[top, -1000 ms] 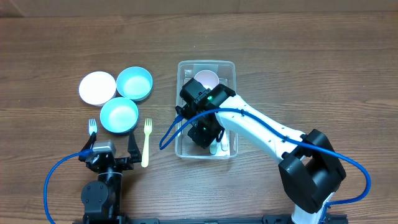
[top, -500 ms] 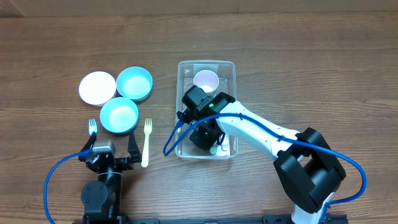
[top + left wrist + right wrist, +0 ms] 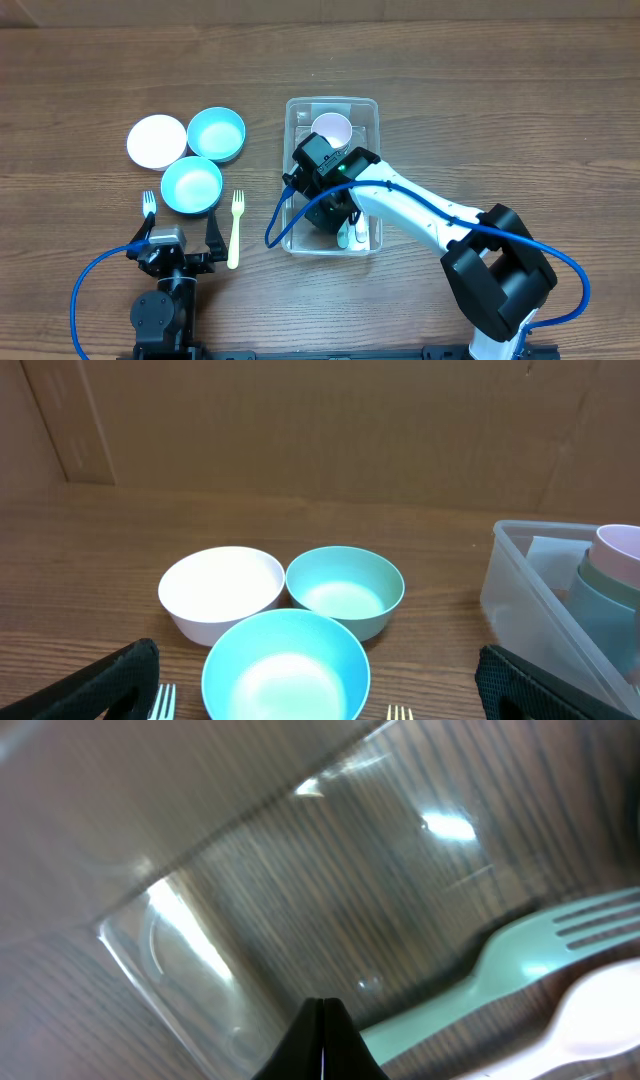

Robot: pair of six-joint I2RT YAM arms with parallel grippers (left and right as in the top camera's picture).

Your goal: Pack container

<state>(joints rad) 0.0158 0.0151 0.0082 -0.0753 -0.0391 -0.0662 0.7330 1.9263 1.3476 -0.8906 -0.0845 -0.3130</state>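
The clear plastic container [image 3: 296, 110] stands mid-table. At its far end is a stack of cups topped by a pale pink one [image 3: 331, 128]. A teal fork [image 3: 520, 955] and a white utensil [image 3: 590, 1010] lie on its floor. My right gripper [image 3: 325, 213] is down inside the container's near half, with its fingers [image 3: 322, 1012] pressed shut and nothing between them. My left gripper [image 3: 170, 250] rests open and empty near the front left edge. The container's corner [image 3: 520, 575] also shows in the left wrist view.
Left of the container are a white bowl [image 3: 157, 140] and two teal bowls [image 3: 217, 133] [image 3: 192, 185]. A pale blue fork [image 3: 148, 205] and a yellow fork [image 3: 236, 230] lie just beyond my left gripper. The right arm's blue cable hangs over the container's left wall.
My right gripper has shifted a little lower in the container. The left arm has not moved.
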